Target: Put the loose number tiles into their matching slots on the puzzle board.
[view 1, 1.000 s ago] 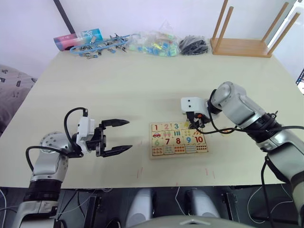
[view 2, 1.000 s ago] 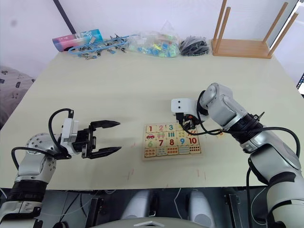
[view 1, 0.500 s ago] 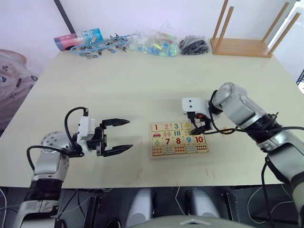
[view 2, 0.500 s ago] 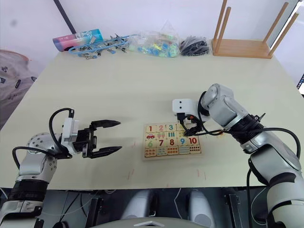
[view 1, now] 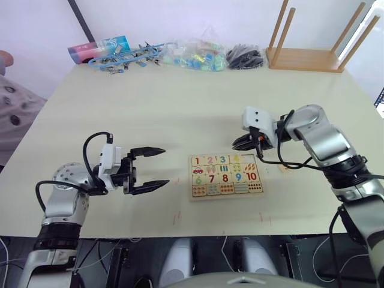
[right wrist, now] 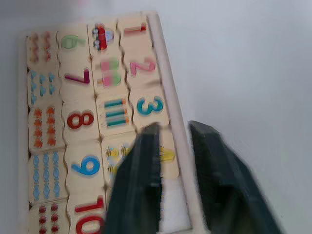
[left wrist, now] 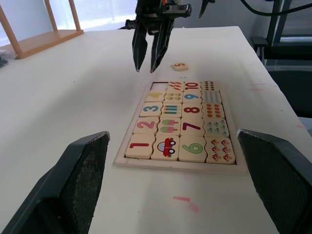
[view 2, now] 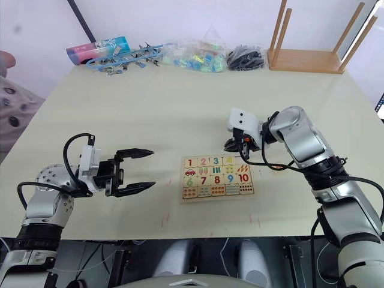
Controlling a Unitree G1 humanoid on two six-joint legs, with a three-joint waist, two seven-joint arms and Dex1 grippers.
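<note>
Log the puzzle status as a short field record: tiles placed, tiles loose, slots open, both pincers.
board: puzzle board flat on the table
placed: tiles 1, 2, 3 and 4 sit in the number row
loose: tile 5 on the table to the right of the board
open slot: empty slot next to the 4
right pincer: empty, fingers slightly apart, raised near the board's 4-5 end
left pincer: open, empty, left of the board

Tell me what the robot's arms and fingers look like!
Both arms are rounded silver-grey metal tubes with black joints and loose black cables looping along them. Each wrist carries a boxy white block. The left end effector has two long black pointed fingers, like a crab's claw. The right end effector has the same thin black fingers, tapering to tips.
</note>
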